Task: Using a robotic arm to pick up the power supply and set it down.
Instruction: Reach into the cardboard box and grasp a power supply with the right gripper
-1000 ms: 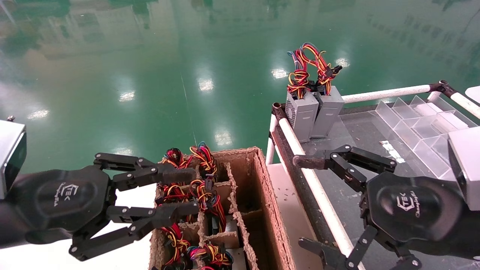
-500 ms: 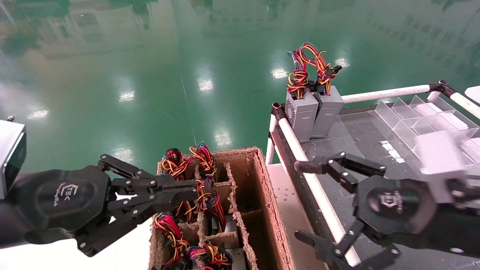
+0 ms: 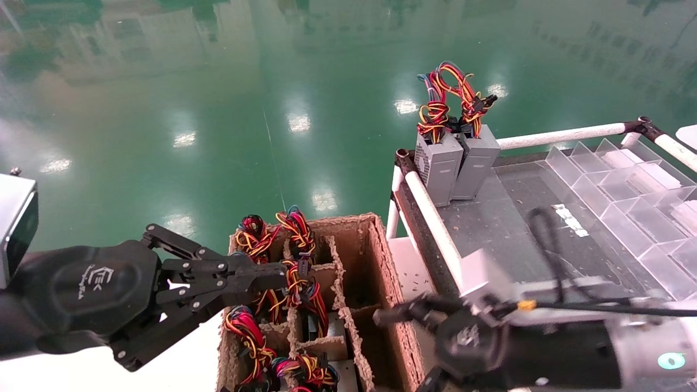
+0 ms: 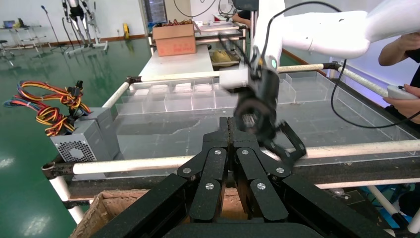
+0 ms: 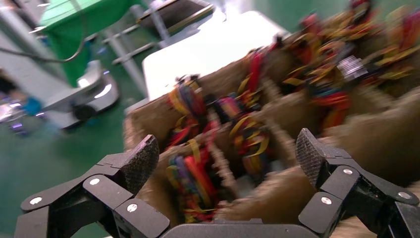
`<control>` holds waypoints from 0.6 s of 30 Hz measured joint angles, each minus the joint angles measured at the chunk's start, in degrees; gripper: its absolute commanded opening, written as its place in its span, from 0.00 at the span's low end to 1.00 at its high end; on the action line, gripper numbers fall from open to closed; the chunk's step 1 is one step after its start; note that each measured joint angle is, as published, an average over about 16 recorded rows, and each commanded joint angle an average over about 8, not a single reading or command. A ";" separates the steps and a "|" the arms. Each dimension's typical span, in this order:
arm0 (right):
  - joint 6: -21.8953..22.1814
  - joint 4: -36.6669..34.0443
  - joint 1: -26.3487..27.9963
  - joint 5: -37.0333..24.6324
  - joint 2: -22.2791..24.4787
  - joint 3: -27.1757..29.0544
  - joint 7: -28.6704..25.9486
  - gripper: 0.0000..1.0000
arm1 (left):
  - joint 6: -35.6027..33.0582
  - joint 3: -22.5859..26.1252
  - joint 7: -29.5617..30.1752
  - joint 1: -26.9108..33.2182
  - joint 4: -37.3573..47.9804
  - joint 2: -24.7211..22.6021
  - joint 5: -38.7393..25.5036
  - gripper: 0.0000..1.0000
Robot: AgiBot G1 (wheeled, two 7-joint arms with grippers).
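Right gripper has swung from the table toward the carton, fingers spread wide and empty; left gripper pinched together by the carton's wires; two power supplies already stand on the table.

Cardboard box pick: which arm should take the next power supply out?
Probably right. The right gripper is open at the cardboard box, facing the wired units. The left gripper is shut above the box's far cells, holding nothing.
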State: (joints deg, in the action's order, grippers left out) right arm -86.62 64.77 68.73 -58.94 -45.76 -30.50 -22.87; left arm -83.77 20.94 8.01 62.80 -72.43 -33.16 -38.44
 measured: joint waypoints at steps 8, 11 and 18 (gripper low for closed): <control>-3.08 -3.18 1.81 -2.38 -5.02 -5.83 -0.71 1.00 | 0.00 0.00 0.00 0.00 0.00 0.00 0.00 1.00; -3.47 -4.09 2.21 -2.81 -6.37 -7.76 -0.47 1.00 | 0.00 0.01 0.00 0.00 0.00 0.00 0.00 1.00; -3.07 -5.85 2.69 -4.03 -8.62 -11.52 1.02 1.00 | 0.00 0.01 0.00 0.00 0.00 0.00 0.01 1.00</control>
State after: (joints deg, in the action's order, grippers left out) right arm -89.69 58.92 71.42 -62.97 -54.38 -42.02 -21.85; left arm -83.76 20.95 8.00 62.80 -72.43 -33.15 -38.44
